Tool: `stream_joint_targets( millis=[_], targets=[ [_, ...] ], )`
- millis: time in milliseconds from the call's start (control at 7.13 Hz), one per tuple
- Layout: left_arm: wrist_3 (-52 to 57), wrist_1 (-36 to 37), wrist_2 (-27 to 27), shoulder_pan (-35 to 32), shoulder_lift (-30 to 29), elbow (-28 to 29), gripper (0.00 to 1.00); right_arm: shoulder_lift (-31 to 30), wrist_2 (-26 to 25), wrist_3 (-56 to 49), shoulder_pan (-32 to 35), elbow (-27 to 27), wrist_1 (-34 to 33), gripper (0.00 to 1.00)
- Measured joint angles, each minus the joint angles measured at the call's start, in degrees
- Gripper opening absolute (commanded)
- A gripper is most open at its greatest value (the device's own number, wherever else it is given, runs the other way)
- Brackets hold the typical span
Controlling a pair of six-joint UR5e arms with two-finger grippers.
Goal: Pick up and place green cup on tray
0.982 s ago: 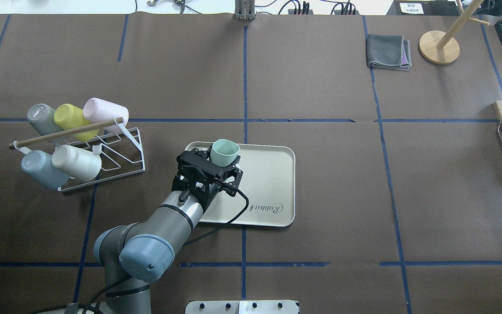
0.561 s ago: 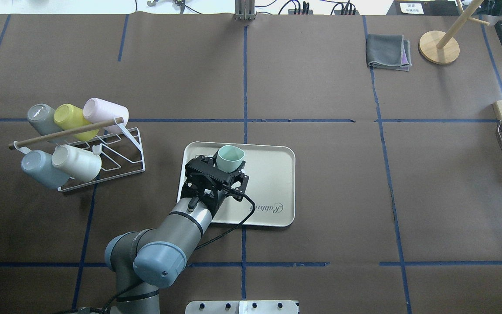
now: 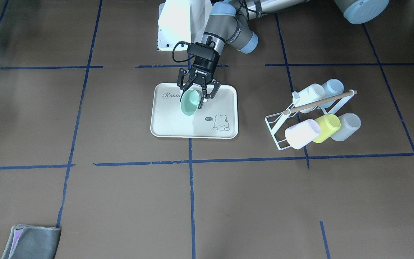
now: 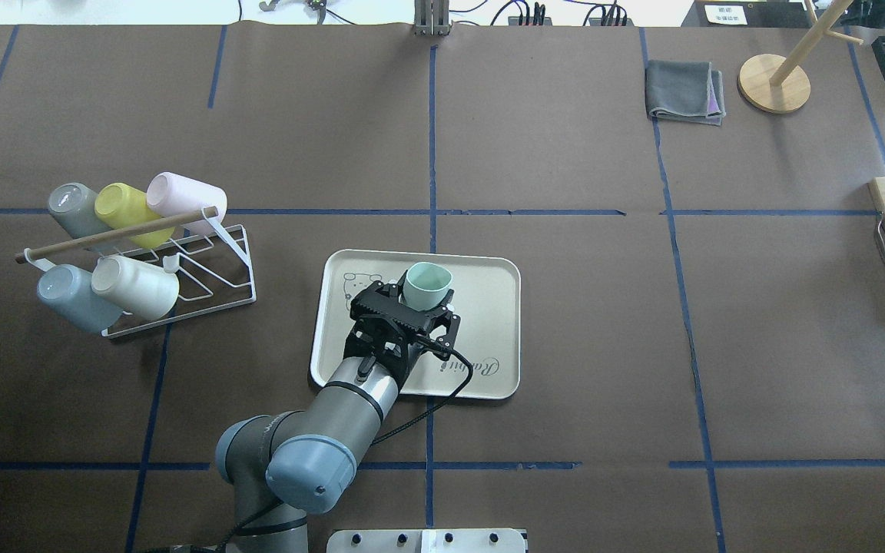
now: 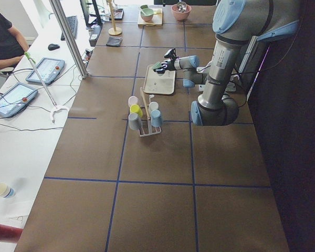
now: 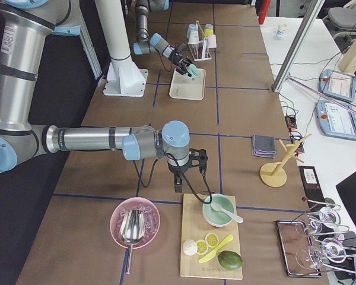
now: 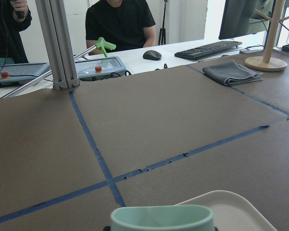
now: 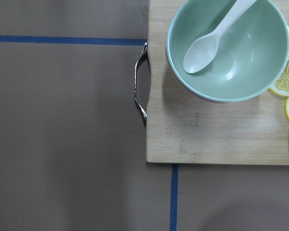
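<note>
The green cup [image 4: 428,283] is a pale mint tumbler, held tilted with its mouth pointing away from the robot. My left gripper [image 4: 421,301] is shut on it and holds it over the middle of the cream tray [image 4: 488,307]. The front-facing view shows the cup [image 3: 189,102] in the gripper [image 3: 195,96] above the tray [image 3: 173,126], near the "Rabbit" script. The left wrist view shows the cup's rim [image 7: 161,217] and a tray corner [image 7: 233,207]. My right gripper [image 6: 178,185] hangs by a cutting board; it is open.
A white wire rack [image 4: 216,269] with several cups stands left of the tray. A grey cloth [image 4: 684,91] and a wooden stand [image 4: 773,83] lie at the far right. The cutting board [image 8: 221,134] holds a green bowl [image 8: 241,62] with a spoon.
My left gripper has moved to the right and a little toward the robot with the green cup, closer to the tray's middle.
</note>
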Motion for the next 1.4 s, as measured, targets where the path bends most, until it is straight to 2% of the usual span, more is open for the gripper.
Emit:
stream_joint_targets(
  millis=[561, 1122, 1262, 1403],
  targets=[
    [0.04, -2.90, 0.53, 0.63, -0.17, 2.76, 0.76, 0.00, -0.02, 0.00, 0.00, -0.07, 0.00, 1.00],
    [0.03, -3.08, 0.59, 1.11, -0.23, 3.10, 0.82, 0.07, 0.08, 0.00, 0.00, -0.13, 0.00, 1.00],
    [0.03, -3.12, 0.60, 1.15, -0.22, 3.08, 0.87, 0.06, 0.09, 0.00, 0.00, -0.13, 0.00, 1.00],
    [0.03, -3.14, 0.60, 1.17, -0.21, 3.05, 0.88, 0.05, 0.09, 0.00, 0.00, -0.12, 0.00, 1.00]
  ],
)
